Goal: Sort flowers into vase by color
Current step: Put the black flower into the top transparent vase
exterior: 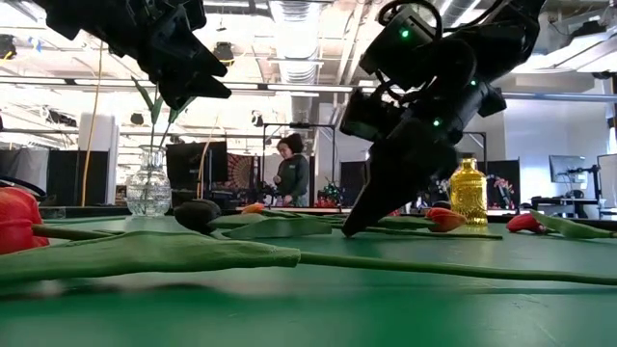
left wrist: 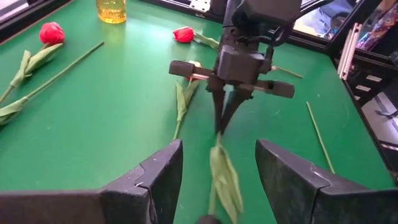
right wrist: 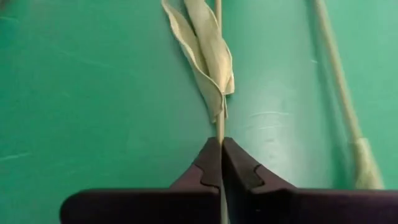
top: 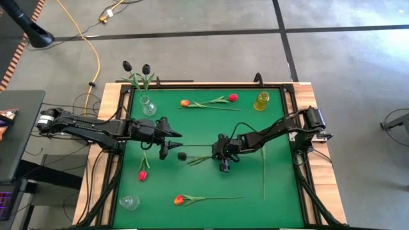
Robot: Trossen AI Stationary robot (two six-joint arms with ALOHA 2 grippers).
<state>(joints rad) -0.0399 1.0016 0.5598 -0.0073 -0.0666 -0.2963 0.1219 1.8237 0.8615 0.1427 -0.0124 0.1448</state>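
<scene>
A black tulip lies on the green mat, its head toward the left arm and its stem running toward the right arm. My right gripper points down at mid-table and is shut on that stem. My left gripper is open and hovers just left of the black head; in the left wrist view its fingers stand either side of the flower's leaf without touching it. A clear vase at the far left holds two black tulips. A yellow vase stands at the far right. My right gripper pinches the black tulip's thin stem between its two fingertips, just behind the leaves. The fingers come from above, slanting down, and lie along the stem. The flower rests on the mat with head and leaves down.
Loose on the mat: an orange tulip and a red one near the far edge, a red one at the left, an orange one near the front, and a red one at the right. A small clear vase stands near-left. A person stands behind the table.
</scene>
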